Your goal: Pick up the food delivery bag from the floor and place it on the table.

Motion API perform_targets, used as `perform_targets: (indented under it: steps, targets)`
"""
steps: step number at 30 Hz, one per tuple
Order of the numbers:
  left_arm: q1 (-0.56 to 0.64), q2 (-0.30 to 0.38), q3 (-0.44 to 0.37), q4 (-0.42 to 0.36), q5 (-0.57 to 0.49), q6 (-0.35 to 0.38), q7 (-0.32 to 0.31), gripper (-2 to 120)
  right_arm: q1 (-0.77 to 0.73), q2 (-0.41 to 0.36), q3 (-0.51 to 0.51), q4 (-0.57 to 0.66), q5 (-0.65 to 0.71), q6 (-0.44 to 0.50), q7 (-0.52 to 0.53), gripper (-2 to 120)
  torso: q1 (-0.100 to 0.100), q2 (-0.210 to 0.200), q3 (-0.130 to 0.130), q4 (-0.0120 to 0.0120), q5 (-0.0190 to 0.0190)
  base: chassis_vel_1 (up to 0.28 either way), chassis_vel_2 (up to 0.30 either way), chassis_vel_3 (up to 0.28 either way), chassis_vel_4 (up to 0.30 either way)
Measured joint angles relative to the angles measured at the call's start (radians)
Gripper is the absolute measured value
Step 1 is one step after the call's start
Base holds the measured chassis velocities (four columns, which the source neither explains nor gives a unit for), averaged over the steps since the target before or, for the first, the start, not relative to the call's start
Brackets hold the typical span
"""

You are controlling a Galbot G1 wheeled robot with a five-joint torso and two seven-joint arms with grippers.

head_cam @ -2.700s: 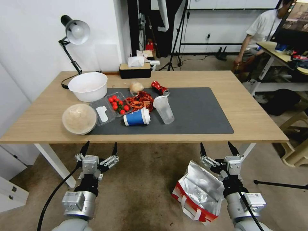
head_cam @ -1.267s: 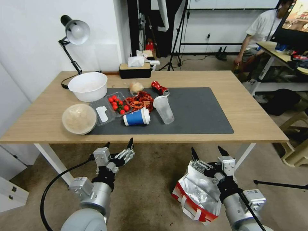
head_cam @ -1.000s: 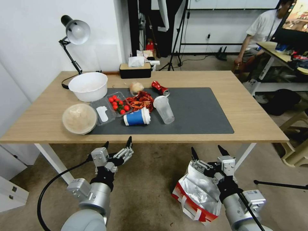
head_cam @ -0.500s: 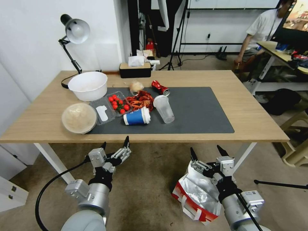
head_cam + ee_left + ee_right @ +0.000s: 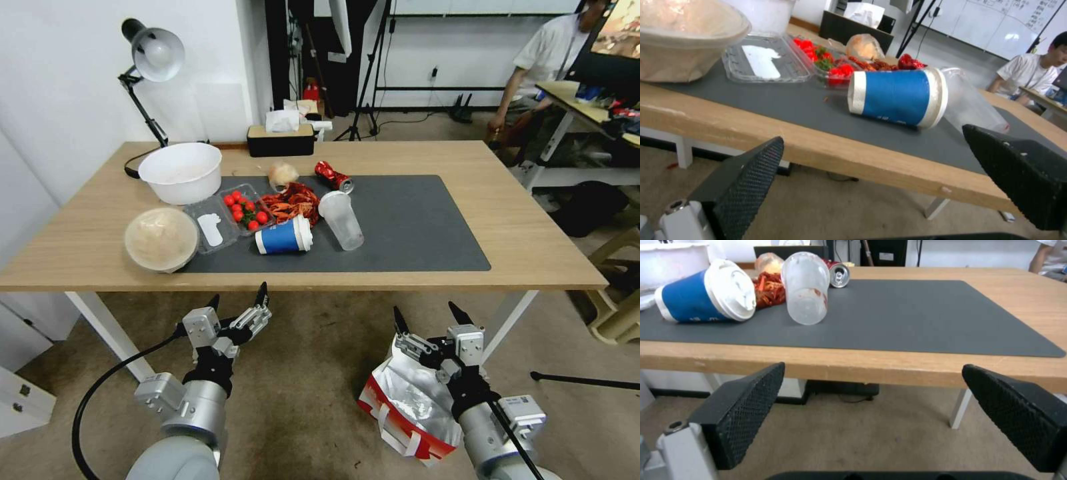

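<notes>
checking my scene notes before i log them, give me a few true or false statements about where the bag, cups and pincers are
1. The food delivery bag sits on the floor. True.
2. The right pincer is shut on the bag. False: its fingers are spread, gripping nothing.
3. The blue paper cup lies on its side on the dark grey mat. True.
4. The left pincer rests on the table. False: it hangs open, below the table's front edge.
</notes>
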Motion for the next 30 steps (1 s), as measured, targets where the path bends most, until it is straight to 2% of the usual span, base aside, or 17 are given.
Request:
perform_targets:
  steps: [30]
  targets:
    - [-0.005, 0.023, -0.008, 0.01, 0.005, 0.007, 0.004, 100, 0.01, 0.0, -0.002, -0.014, 0.002, 0.0, 0.0, 100, -0.064, -0.148, -0.084, 0.0001, -0.0001, 0.0, 0.0, 0.0, 0.0]
